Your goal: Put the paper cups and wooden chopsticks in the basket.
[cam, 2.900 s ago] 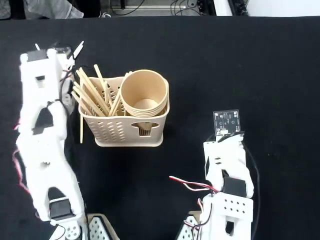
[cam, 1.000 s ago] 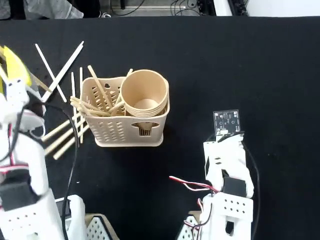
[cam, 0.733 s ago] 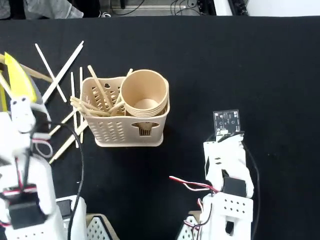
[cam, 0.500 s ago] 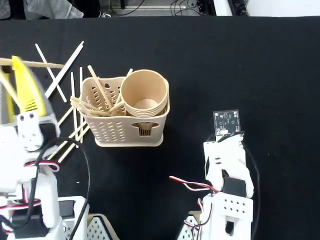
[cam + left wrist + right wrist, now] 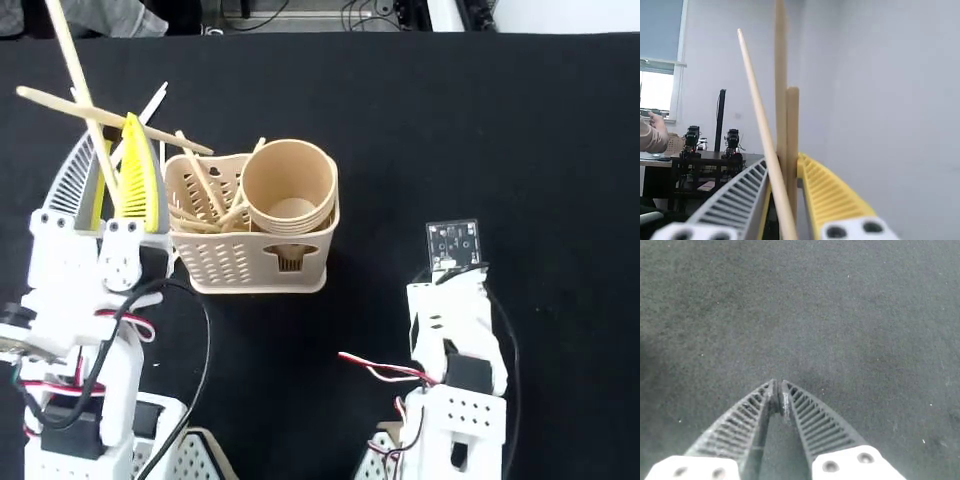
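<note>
Left gripper point(image 5: 112, 135) up beside basket point(image 5: 255, 268), near the left edge of the tabletop point(image 5: 480, 130); fingers clamped on wooden chopsticks point(image 5: 782, 100). Stacked paper cups point(image 5: 288, 185) sit in basket. Right gripper point(image 5: 778, 392): fingers closed, empty.

Your black cloth-covered table point(image 5: 480, 120), dark cables point(image 5: 365, 12) lying past its far edge; the left wrist view gives you a pale grey wall point(image 5: 890, 75), a bright window point(image 5: 657, 90) and a dark desk point(image 5: 700, 156).
</note>
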You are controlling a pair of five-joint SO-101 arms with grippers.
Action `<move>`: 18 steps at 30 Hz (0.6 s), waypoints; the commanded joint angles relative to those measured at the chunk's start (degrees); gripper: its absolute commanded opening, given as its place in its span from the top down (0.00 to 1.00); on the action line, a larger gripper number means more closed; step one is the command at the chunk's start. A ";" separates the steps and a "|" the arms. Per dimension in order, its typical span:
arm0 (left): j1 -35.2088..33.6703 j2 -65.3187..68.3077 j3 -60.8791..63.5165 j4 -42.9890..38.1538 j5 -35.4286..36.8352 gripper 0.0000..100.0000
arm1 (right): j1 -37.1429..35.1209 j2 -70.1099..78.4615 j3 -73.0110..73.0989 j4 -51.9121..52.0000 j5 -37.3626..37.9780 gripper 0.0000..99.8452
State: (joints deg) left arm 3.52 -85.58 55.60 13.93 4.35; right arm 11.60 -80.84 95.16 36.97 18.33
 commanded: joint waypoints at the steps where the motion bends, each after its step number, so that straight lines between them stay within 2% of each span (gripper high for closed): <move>1: 0.57 0.88 -0.84 2.20 0.18 0.97 | 0.44 -0.84 -0.22 -0.79 -0.26 0.99; 12: 0.31 23.65 -24.66 25.05 0.53 0.97 | 0.44 -0.84 -0.22 -0.79 -0.26 0.99; 15: 0.31 26.64 -27.30 27.43 0.53 0.97 | 0.44 -0.84 -0.22 -0.79 -0.26 0.99; 18: 0.40 26.90 -25.10 26.46 0.53 0.97 | 0.44 -0.84 -0.22 -0.79 -0.26 0.99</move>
State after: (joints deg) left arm 3.52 -59.30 32.75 40.66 4.35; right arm 11.60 -80.84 95.16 36.97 18.33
